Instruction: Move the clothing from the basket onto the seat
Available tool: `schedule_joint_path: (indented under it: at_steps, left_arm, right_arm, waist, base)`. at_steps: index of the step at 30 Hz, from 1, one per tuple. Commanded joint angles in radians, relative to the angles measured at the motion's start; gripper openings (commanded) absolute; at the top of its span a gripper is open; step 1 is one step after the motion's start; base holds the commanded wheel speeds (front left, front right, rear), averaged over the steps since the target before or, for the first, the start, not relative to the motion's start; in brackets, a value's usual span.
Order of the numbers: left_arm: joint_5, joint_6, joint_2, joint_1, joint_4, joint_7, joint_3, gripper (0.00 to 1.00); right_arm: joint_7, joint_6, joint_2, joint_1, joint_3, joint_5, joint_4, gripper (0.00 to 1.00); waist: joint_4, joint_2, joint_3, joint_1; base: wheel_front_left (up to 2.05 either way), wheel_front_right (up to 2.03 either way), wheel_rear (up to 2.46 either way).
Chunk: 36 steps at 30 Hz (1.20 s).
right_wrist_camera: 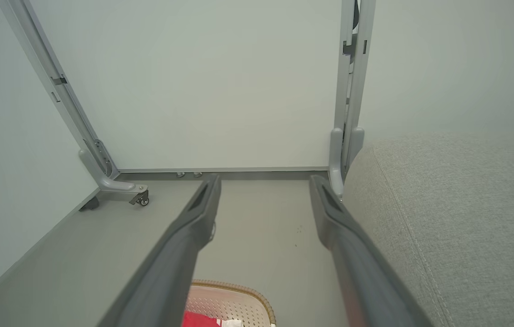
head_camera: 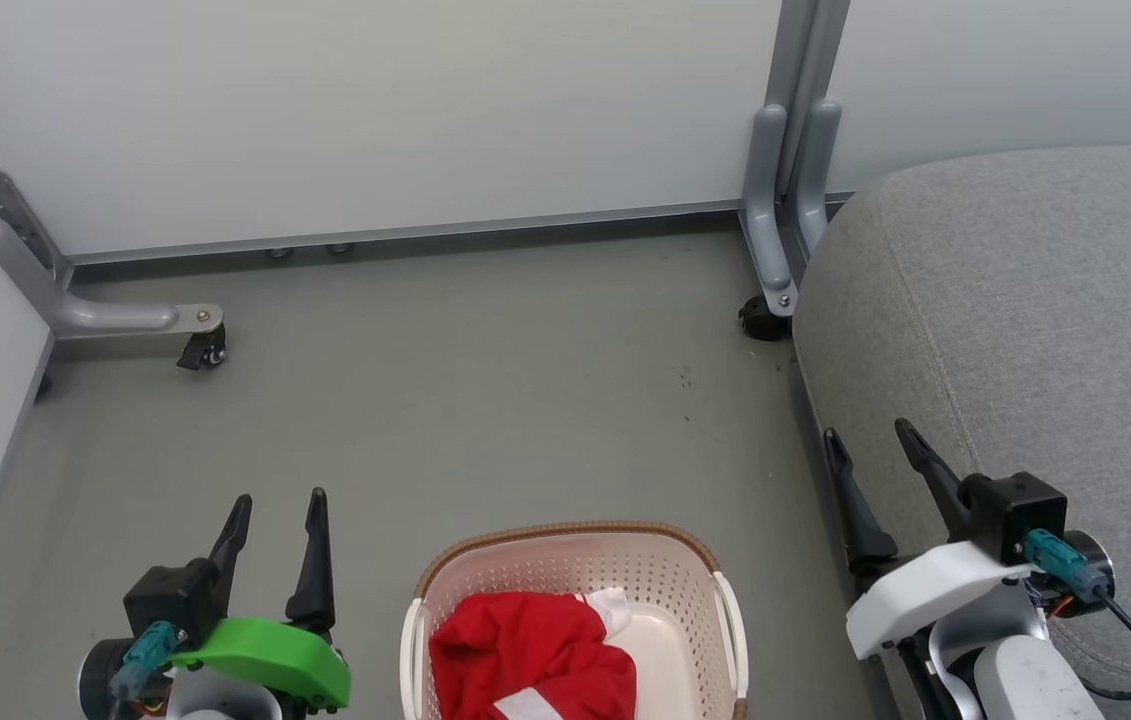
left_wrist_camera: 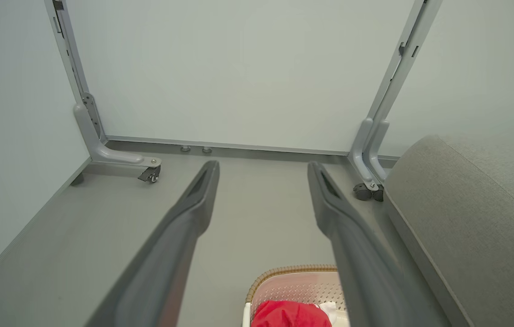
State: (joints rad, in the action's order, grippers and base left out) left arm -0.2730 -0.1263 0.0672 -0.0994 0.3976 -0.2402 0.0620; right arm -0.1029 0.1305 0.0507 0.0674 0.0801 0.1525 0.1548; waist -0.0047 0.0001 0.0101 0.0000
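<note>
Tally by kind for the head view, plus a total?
Basket: 1
Red clothing heap: 1 (garment count unclear)
Grey seat: 1
Claws: 2, left claw and right claw, both open
Casters: 2, left caster, right caster
Total: 7

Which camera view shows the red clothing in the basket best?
The head view: most of the red clothing shows, crumpled in the basket. The left wrist view catches just its top at the bottom edge; the right wrist view, a smaller red corner.

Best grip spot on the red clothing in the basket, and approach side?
I'd pinch the raised crumpled fold atop the clothing, straight down from above: the basket walls ring it, blocking any side approach, and the cloth bunches highest there.
</note>
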Motion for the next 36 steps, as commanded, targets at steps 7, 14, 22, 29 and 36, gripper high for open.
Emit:
schedule_joint_path:
  at_steps: [7, 14, 22, 29, 36]
  left_arm:
    - [0.060, 0.002, -0.002, -0.019, 0.019, -0.019, -0.003, 1.00]
    - [0.079, 0.004, -0.003, -0.022, 0.030, -0.025, -0.003, 1.00]
    - [0.073, 0.005, -0.005, -0.023, 0.038, -0.025, -0.011, 1.00]
    - [0.084, 0.012, -0.007, -0.027, 0.040, -0.025, -0.005, 1.00]
    - [0.122, 0.014, -0.011, -0.069, 0.090, -0.025, 0.066, 1.00]
  right_arm:
    - [-0.006, 0.000, 0.001, -0.014, -0.004, -0.052, -0.010, 1.00]
    - [-0.011, 0.000, 0.001, -0.020, -0.002, -0.058, -0.014, 1.00]
    - [-0.010, 0.000, 0.001, -0.020, 0.000, -0.042, -0.018, 1.00]
    - [-0.007, 0.000, 0.001, -0.017, -0.006, -0.041, -0.023, 1.00]
    - [-0.001, 0.000, 0.001, 0.018, -0.009, -0.043, -0.048, 1.00]
  waist:
    - [0.002, -0.0001, 0.001, 0.0000]
    - [0.004, -0.0001, 0.000, 0.0000]
    - [0.004, -0.0001, -0.001, 0.0000]
    - [0.004, -0.0001, -0.007, 0.0000]
    - [-0.004, -0.0001, -0.068, 0.0000]
  base:
    - [0.00, 0.00, 0.00]
    - [0.00, 0.00, 0.00]
    - [0.00, 0.00, 0.00]
    - [0.00, 0.00, 0.00]
    - [0.00, 0.00, 0.00]
